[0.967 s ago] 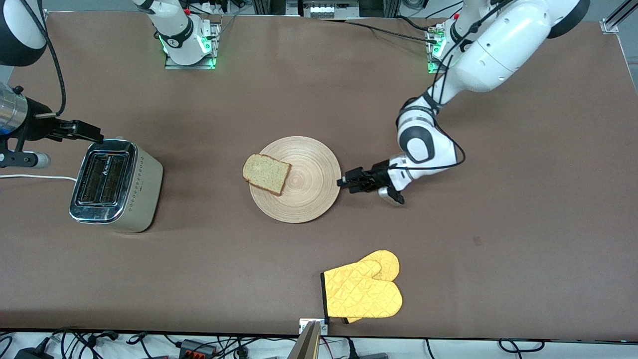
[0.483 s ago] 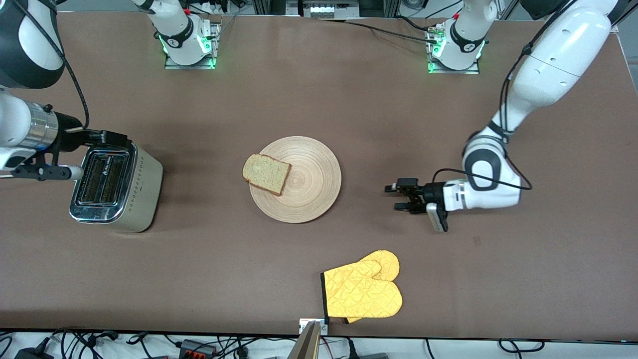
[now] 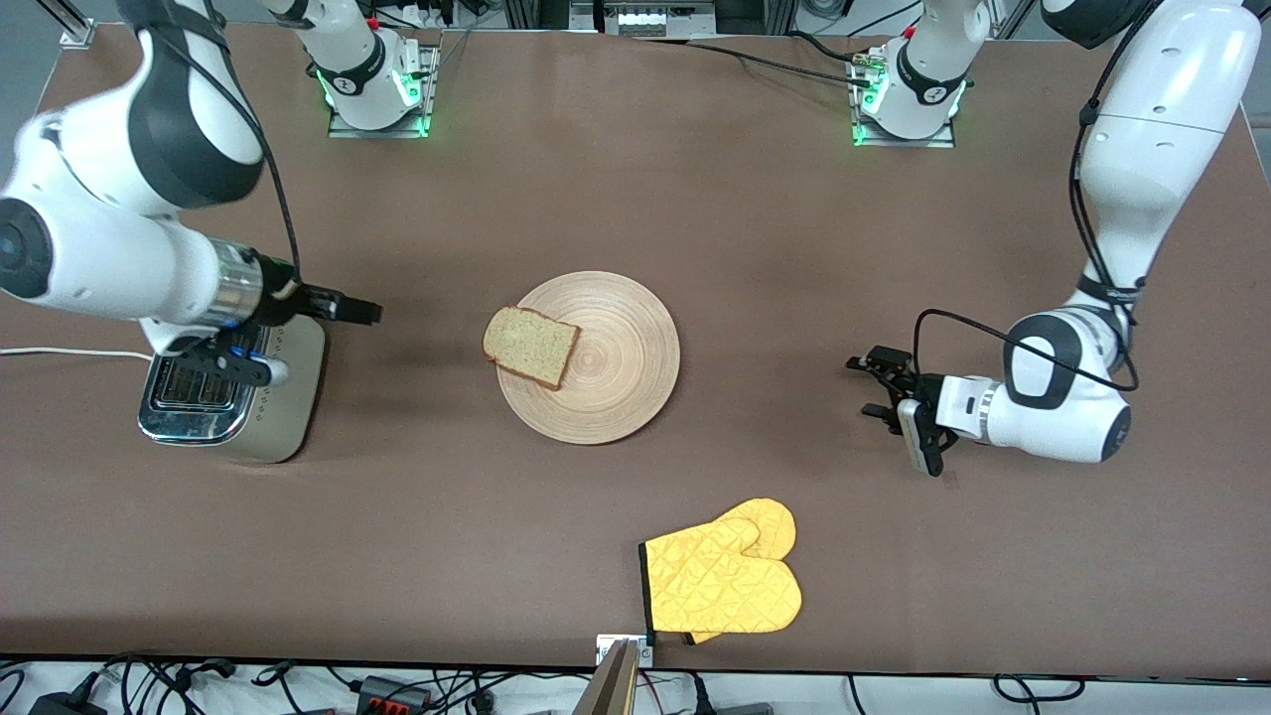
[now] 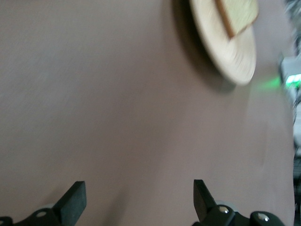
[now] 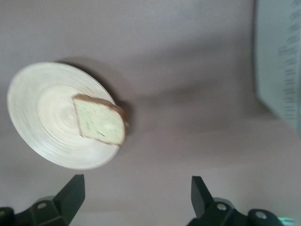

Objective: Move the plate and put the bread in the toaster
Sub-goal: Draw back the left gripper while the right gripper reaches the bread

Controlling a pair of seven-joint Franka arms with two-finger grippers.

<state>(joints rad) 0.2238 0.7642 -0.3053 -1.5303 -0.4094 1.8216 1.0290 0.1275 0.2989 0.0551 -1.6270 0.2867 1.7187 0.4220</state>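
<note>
Reaching for the bread (image 3: 531, 346) looks like the job in hand, and it belongs to the right arm. Going across the front view from the right arm's end of the table: the toaster (image 3: 288, 397) sits there with the right gripper (image 3: 365, 312) poking out over the table just past it, fingers spread wide with nothing between them. In the middle is the plate (image 3: 616, 387), and the bread lies flat on its edge toward the toaster, one corner hanging off the rim. Then comes a yellow oven mitt (image 3: 720, 581), nearer the camera than the plate. Last is the left gripper (image 3: 874, 387), low over bare table well apart from the plate, wide open and empty too, and that arm is drawing away from the plate.

To do it well, I'd say come in low at that overhanging corner, pinch across the crust, and lift straight so the plate doesn't get dragged. The slice probably flexes, so keep it upright on the way to the slots.

The right wrist view shows the overhang with its shadow and a bit of the toaster's dotted side, which the front view flattens. Only the front view shows the mitt and how the two arms stand.
</note>
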